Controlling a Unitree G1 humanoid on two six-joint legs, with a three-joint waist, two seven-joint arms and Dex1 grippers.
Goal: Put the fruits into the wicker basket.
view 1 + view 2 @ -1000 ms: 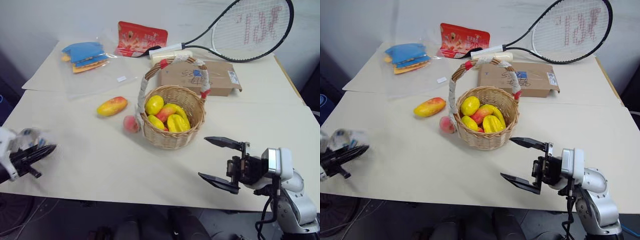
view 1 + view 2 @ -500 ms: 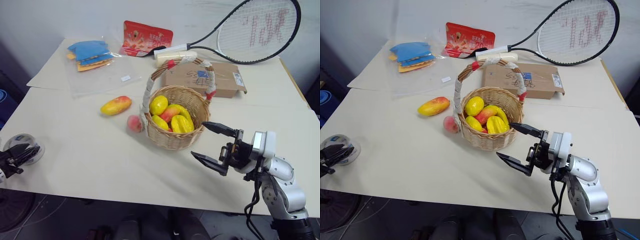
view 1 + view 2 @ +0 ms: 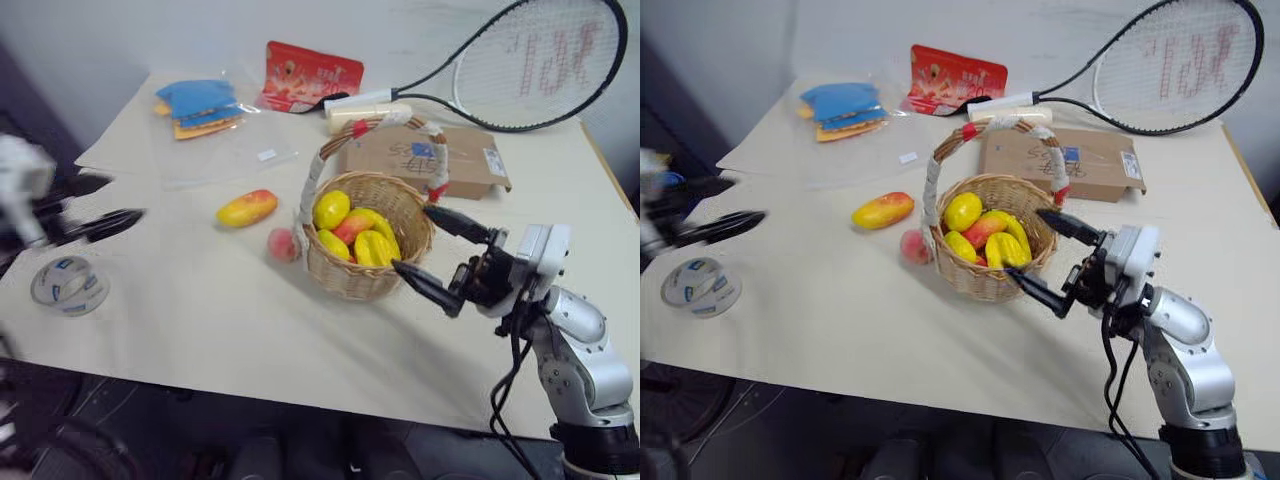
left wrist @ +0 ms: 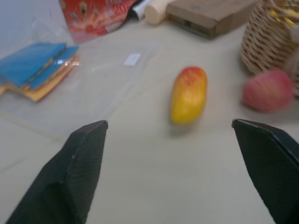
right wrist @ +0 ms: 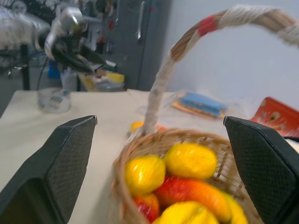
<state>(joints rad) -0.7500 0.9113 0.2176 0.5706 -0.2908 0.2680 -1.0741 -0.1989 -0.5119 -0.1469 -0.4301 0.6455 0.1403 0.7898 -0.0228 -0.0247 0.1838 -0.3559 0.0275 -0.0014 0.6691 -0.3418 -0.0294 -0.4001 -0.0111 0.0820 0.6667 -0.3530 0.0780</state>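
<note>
The wicker basket (image 3: 352, 282) stands mid-table, its cloth-wrapped handle (image 5: 161, 79) arching over several yellow and red fruits (image 3: 352, 228). Two fruits lie on the table left of it: a yellow-red mango (image 3: 247, 208) and a pinkish peach (image 3: 282, 244) touching the basket's wall. My left gripper (image 3: 125, 198) hovers open and empty at the table's left side, pointing toward the mango (image 4: 188, 93) and peach (image 4: 267, 90) from a distance. My right gripper (image 3: 412, 238) is open and empty just right of the basket's rim, facing the fruits inside (image 5: 187, 163).
A clear tape roll (image 3: 68, 285) lies near the table's front left edge. A cardboard box (image 3: 430, 160) sits just behind the basket, with a tennis racket (image 3: 520, 70), a red snack pouch (image 3: 305, 75) and bagged blue packets (image 3: 200, 105) along the back.
My left gripper was shut low at the tape roll; it has risen, moved in over the table and opened. My right gripper, still open, has come closer to the basket. The camera shifted.
</note>
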